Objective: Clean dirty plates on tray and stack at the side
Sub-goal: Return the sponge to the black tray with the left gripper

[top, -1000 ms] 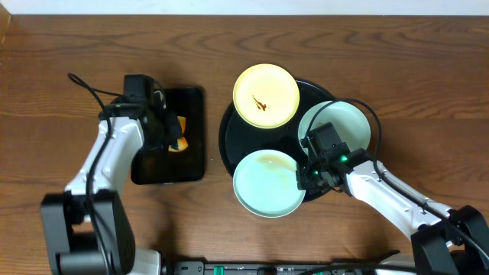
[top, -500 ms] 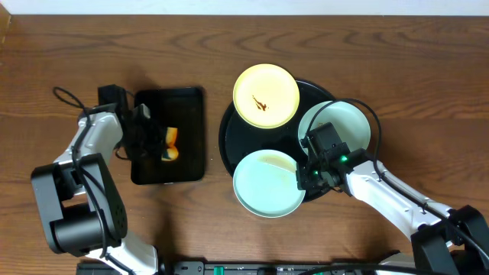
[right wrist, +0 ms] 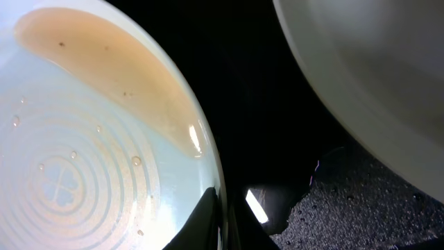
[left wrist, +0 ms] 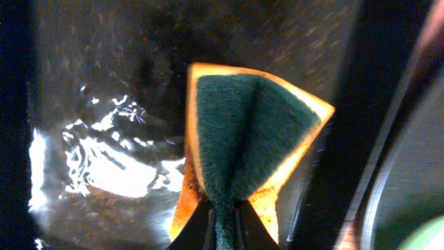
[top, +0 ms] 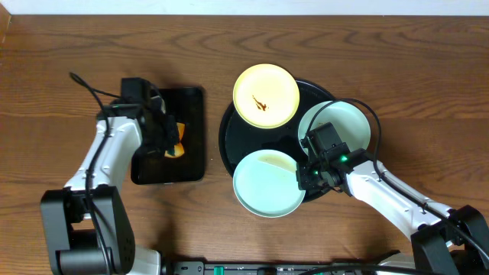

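Back over the small tray (top: 195, 164) swings the left gripper (left wrist: 222, 226), clenched on the sponge (left wrist: 243, 132).
Right gripper (right wrist: 223, 226) pinches the near mint plate (right wrist: 76, 167) by its rim on the tray (top: 226, 131) (sauce (right wrist: 118, 69) unwiped); it is best held steady for wiping.

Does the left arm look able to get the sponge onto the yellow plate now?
Probably yes. The yellow plate lies uncovered on the far-left side of the tray; the right arm is at the near green plate, off that path. The left arm holds the sponge in its jaws.

Three plates (top: 266, 95) on round tray (top: 228, 134), sponge (left wrist: 244, 132) over rectangular tray (top: 192, 141) leftward
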`<state>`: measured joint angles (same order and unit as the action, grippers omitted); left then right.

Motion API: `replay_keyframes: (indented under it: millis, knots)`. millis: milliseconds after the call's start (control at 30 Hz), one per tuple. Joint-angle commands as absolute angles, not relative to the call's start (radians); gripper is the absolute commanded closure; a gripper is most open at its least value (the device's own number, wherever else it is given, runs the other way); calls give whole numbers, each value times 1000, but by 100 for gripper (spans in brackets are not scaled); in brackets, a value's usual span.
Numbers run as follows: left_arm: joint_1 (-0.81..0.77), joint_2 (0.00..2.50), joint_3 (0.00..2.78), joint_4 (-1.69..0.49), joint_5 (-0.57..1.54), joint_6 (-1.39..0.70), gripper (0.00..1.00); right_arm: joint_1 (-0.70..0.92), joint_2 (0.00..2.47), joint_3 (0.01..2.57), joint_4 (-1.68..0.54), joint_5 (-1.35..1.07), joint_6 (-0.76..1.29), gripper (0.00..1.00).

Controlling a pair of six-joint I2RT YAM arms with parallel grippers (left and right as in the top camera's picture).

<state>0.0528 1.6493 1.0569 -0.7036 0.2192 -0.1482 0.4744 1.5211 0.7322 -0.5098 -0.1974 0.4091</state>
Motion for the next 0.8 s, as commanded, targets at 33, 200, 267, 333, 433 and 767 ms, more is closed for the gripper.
replay_keyframes:
  millis: [33,200,267,333,433,767]
  knots:
    - [9,1684,1029,-707,60,-136,92,486,1525,733,-513,-191,404,92]
    - [9,1744,1029,-698,60,-152,92,486,1525,733,-513,-192,404,90]
    - [9,1768,1029,-699,63,-154,92,486,1525,733,-513,-192,404,88]
    - [9,1777,1029,-699,63,-154,92,486,1525,733,-513,-192,404,88]
    - [9,1777,1029,-701,64,-155,92,486,1525,733,-513,-191,404,83]
    - [9,1777,1029,-702,70,-154,92,486,1525,732,-525,-192,404,76]
